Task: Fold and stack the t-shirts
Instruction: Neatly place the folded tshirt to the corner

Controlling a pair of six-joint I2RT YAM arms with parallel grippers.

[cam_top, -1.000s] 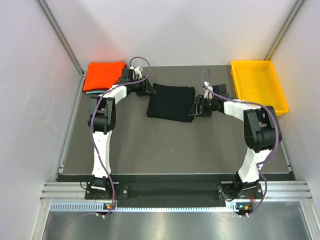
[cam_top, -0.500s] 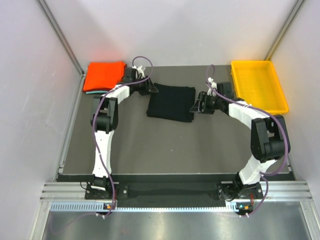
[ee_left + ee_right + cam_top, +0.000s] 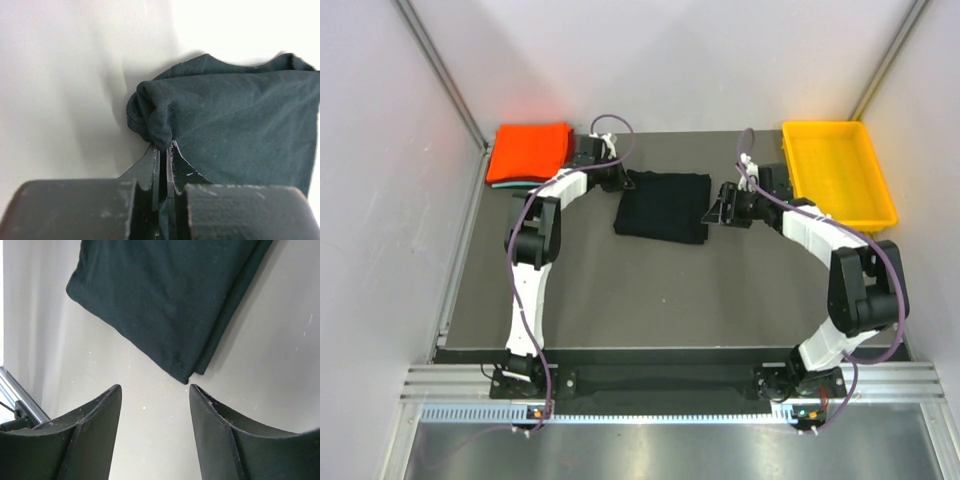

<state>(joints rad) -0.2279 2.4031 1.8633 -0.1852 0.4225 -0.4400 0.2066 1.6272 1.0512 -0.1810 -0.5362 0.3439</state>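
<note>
Top external view: shows the black t-shirt (image 3: 663, 205) folded to a rough rectangle at the far middle of the table (image 3: 650, 290), between the two arms. Places the left gripper (image 3: 623, 178) at the shirt's far left corner and the right gripper (image 3: 710, 214) just off its right edge.

Left wrist view: confirms the left gripper (image 3: 164, 148) pressed together on a bunched corner of the black cloth, gathering that corner into a small pucker. Probably held this way to drag or steer the folded shirt toward the stack on the left.

Right wrist view: shows the right gripper (image 3: 155, 395) with fingers spread wide and nothing between them, hovering just short of the shirt's nearest corner, apart from the cloth. Likely poised to take the opposite edge and keep the fold flat during a move.

Stack: orange-red t-shirt (image 3: 528, 150) folded at the far left corner of the table, resting on a teal t-shirt (image 3: 508, 184) visible only as a thin edge beneath. Leaves the black shirt near this stack but not touching it, hence not yet stacked.

Container: yellow tray (image 3: 835, 170) at the far right corner. Holds nothing visible from above and plays no evident part in the present step
</note>
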